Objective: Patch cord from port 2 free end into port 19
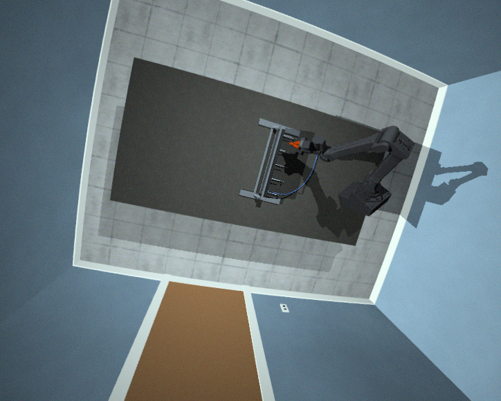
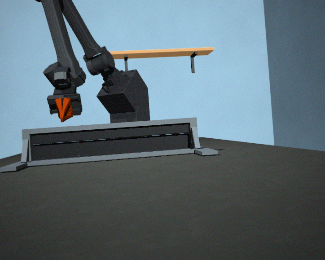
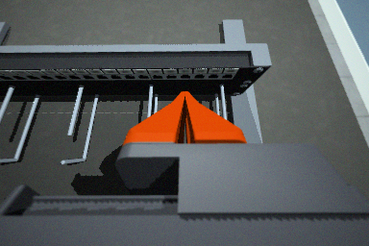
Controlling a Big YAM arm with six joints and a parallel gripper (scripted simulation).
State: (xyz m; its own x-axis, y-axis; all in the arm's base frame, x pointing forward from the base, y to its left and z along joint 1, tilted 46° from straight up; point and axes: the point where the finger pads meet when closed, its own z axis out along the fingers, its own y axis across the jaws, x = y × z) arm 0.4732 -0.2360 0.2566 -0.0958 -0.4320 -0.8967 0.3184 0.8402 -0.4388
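Note:
The grey rack point(image 1: 268, 160) stands on the dark table, seen from behind in the exterior view point(image 2: 110, 140). In the wrist view its patch panel point(image 3: 130, 62) shows a row of ports point(image 3: 144, 76) facing me; the number plates are too small to read. My gripper point(image 3: 184, 97) point(image 2: 63, 119) has orange fingers shut to a point with nothing visible between them. It hovers in front of the panel's right part, just above rack height. The blue cord point(image 1: 306, 180) arcs from the rack's near end toward my arm point(image 1: 293, 143). Its free end is hidden under the arm.
White cable bars point(image 3: 77, 109) stick out from the rack's front below the ports. The rack's right post and foot point(image 3: 245, 109) are close beside my fingers. The table's edge point(image 3: 312, 22) runs on the right. My base point(image 2: 128, 98) stands behind the rack.

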